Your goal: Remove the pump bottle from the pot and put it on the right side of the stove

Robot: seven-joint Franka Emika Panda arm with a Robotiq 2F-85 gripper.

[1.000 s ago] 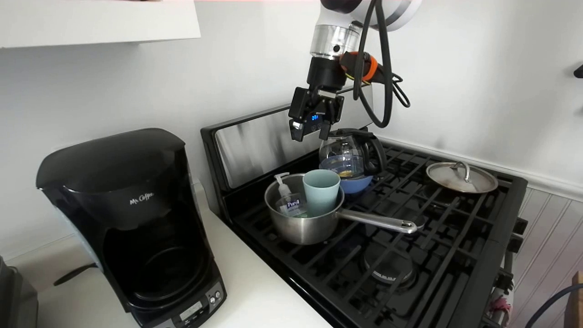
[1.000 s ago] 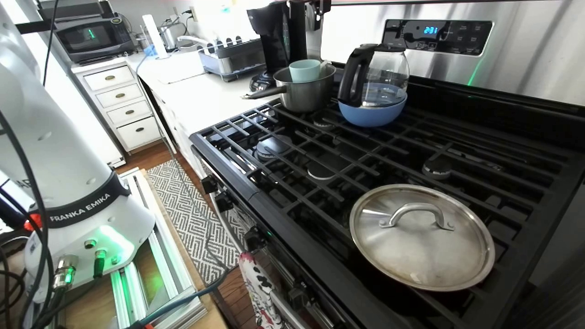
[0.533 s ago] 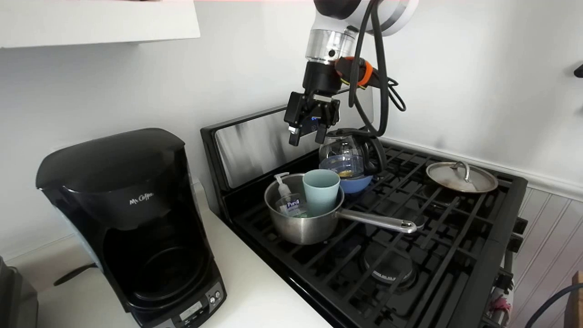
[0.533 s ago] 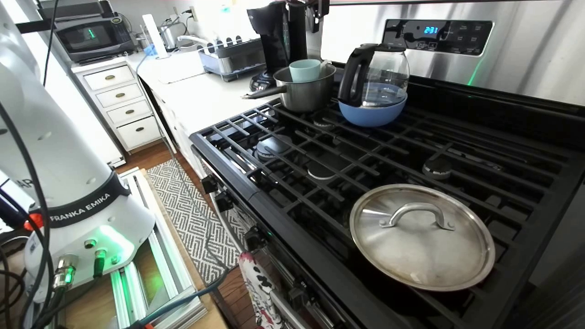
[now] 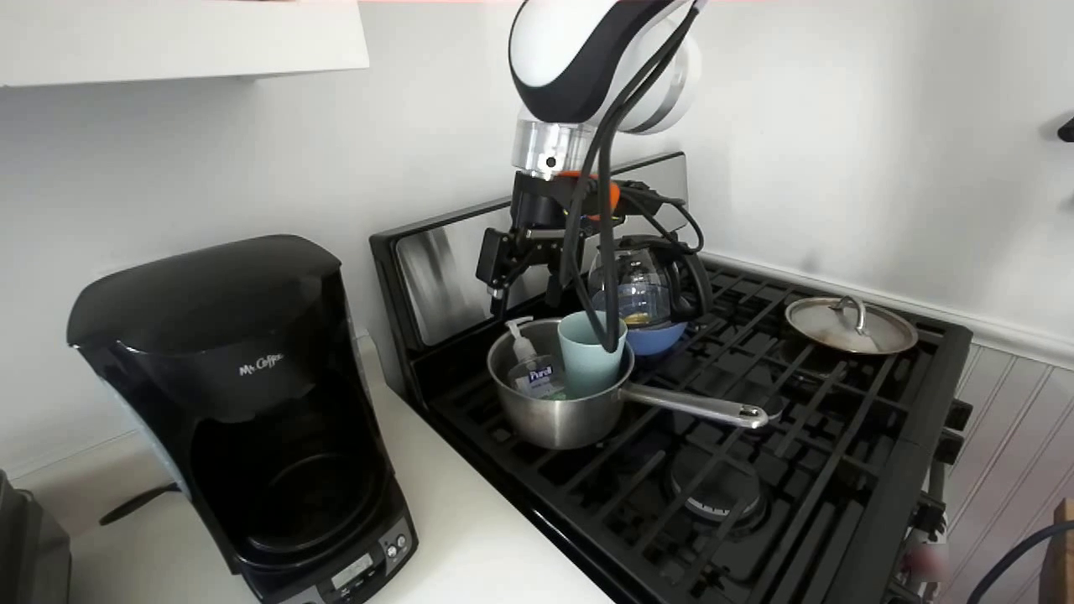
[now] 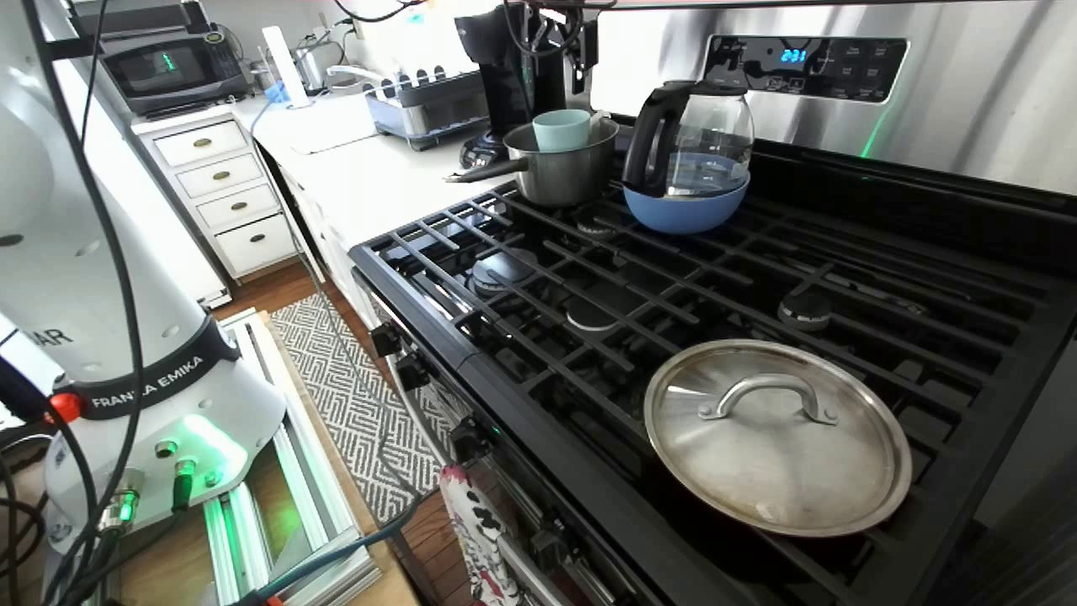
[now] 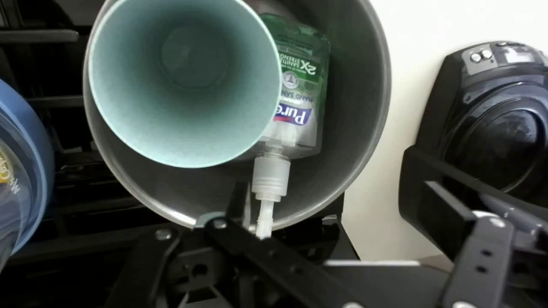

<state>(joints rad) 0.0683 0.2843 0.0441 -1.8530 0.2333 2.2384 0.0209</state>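
Observation:
The pump bottle (image 5: 537, 379), pale green and translucent with a whitish pump top, leans inside the steel pot (image 5: 554, 429) beside the light blue cup (image 5: 591, 356). In the wrist view the bottle (image 7: 299, 92) lies partly behind the cup's rim, its pump pointing toward my gripper (image 7: 342, 201). The pot (image 6: 565, 181) stands on the black stove (image 5: 730, 512), at the end near the coffee maker. My gripper (image 5: 526, 298) is open and empty, just above and behind the pot. The pump's end is hidden by a finger linkage in the wrist view.
The glass kettle (image 6: 715, 126) in a blue bowl (image 6: 686, 210) stands beside the pot. A pan (image 6: 774, 446) lid lies at the stove's far end from the pot. The coffee maker (image 5: 235, 403) stands on the white counter. The stove's back panel (image 5: 445, 285) rises behind the pot.
My gripper has moved down and to the left in an exterior view, closer to the pot. It stays open. The bottle, cup and pot have not moved.

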